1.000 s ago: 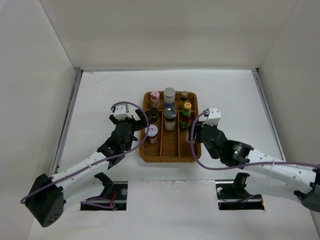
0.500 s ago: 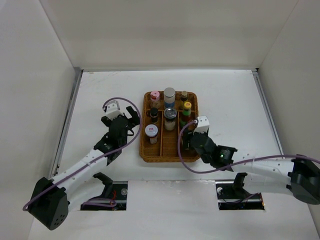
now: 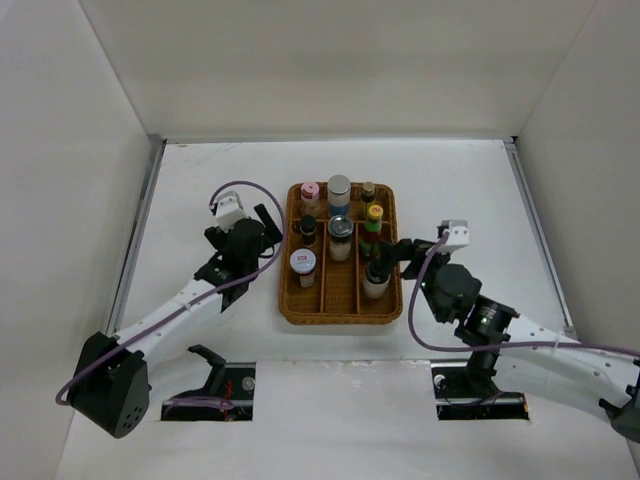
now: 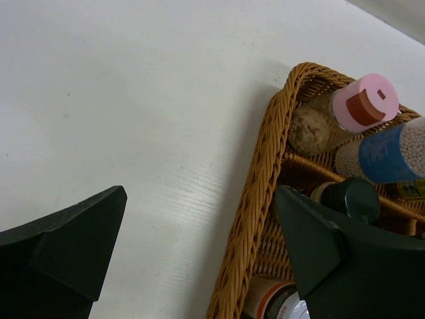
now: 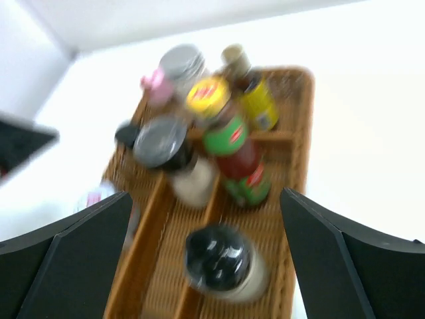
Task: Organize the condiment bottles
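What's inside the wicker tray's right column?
Three: tan-capped bottle farthest, yellow-capped bottle in the middle, black-capped jar nearest. The tray floor beneath them is covered.

1. Tray (image 4: pixel 255 173): woven brown wicker, rough and ridged, with a slight sheen on the strands.
2. Table (image 4: pixel 119 86): white and matt, with a faint grain like painted wood.
3. Pink cap (image 4: pixel 365 103): smooth matt plastic. The jar (image 4: pixel 312 126) under it is clear, with grainy powder showing through.
4. Black cap (image 5: pixel 218 252): glossy, catches highlights, though that shot's blurry.
5. Left fingers (image 4: pixel 66 252): dark matt plastic.
6. Arm shells (image 3: pixel 165 322): smooth white plastic. Cable (image 3: pixel 245 187): smooth purple sheathing.
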`<state>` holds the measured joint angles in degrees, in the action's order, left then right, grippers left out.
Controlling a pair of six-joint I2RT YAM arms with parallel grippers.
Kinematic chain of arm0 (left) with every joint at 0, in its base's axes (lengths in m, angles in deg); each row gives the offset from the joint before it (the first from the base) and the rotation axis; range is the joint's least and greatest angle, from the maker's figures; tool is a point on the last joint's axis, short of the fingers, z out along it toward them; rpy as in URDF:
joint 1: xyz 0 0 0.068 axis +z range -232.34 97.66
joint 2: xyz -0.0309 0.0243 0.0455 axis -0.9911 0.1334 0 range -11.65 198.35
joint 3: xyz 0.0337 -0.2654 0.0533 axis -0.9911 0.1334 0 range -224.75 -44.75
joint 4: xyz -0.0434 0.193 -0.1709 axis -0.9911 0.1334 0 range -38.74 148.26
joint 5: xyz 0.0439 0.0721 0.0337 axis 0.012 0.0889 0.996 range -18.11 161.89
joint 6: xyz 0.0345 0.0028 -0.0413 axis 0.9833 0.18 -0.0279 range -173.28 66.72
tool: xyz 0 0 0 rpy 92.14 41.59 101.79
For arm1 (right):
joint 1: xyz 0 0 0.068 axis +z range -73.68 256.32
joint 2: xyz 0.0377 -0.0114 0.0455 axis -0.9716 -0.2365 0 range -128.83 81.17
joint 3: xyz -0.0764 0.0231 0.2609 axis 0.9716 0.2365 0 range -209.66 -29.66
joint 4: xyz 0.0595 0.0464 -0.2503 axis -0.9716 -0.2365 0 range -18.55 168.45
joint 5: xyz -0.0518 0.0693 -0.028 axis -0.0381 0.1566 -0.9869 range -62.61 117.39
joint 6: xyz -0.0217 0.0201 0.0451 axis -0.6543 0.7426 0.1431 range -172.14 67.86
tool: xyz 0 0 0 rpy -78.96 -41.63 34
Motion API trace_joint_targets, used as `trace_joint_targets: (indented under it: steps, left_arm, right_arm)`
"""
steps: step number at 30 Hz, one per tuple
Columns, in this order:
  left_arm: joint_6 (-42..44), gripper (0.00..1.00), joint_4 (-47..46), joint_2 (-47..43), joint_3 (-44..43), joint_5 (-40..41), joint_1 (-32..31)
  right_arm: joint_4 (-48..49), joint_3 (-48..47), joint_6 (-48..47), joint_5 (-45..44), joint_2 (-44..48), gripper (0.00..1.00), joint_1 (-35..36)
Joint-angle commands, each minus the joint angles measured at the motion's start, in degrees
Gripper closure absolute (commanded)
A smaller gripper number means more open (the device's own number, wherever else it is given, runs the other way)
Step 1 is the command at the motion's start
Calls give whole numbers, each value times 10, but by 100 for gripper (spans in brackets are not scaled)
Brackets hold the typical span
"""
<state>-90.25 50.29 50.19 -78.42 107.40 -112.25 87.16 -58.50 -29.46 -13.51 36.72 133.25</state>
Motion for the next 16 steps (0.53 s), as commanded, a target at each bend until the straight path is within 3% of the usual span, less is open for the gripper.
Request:
trace_joint_targets:
  steps: [1, 9, 16]
  left_arm:
    - [-11, 0, 10, 7, -46, 0, -3]
    - [-12, 0, -9, 26, -61, -16, -9]
    - [-13, 0, -6, 39, -70, -34, 1]
  right_arm:
    - [48, 20, 12, -40, 24, 0, -39]
    - [41, 37, 76, -51, 8, 0, -160]
    - [40, 54, 127, -57, -20, 0, -194]
